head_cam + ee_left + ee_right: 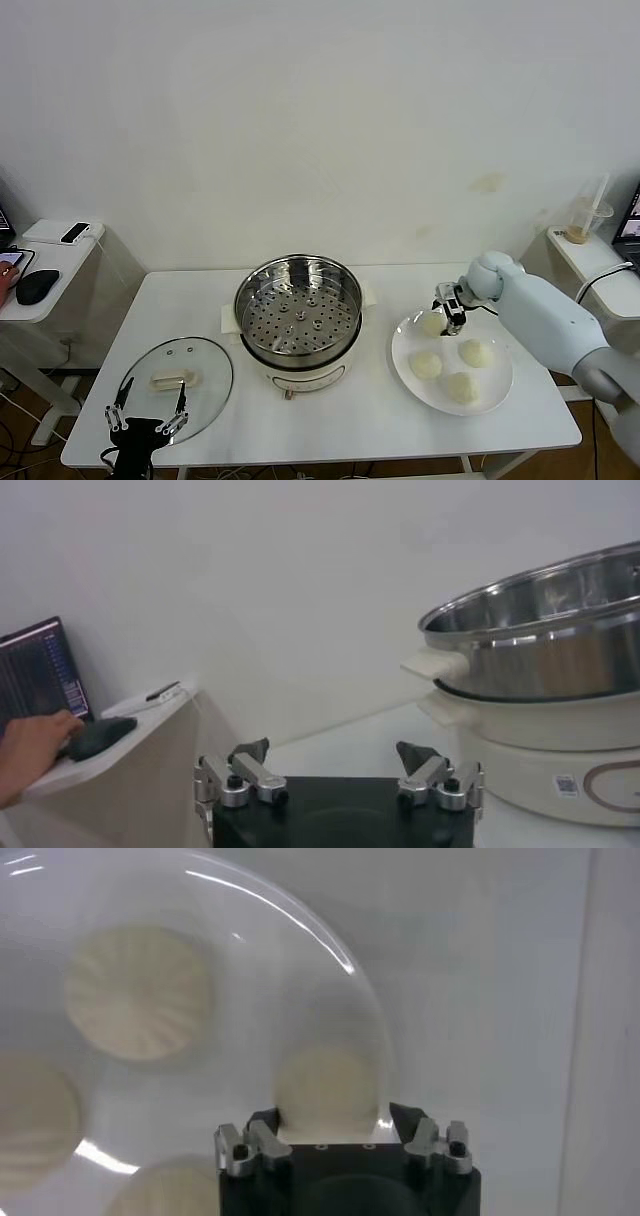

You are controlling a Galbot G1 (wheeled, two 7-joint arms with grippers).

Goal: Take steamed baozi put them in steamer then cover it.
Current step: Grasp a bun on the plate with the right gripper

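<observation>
Jaws on our right gripper (332,1120) sit one on each side of a steamed baozi (328,1085), the bun at the far rim of the white plate (500,395). They look partly closed around it, right at its sides, but we cannot tell if they squeeze it yet. We think we come at it from above so the soft bun sits between the jaws and does not get pushed away. Three more buns lie on the plate on the near side of this one, so we must not bump them. Our steamer (298,305) stands open and well off to one side of these jaws, with nothing in it, so no bun has gone in yet. Our left gripper (147,417) waits raised at the table edge, its jaws wide apart and holding nothing. Just in front of those jaws lies the cover (178,373), flat on the table, ready for later.
</observation>
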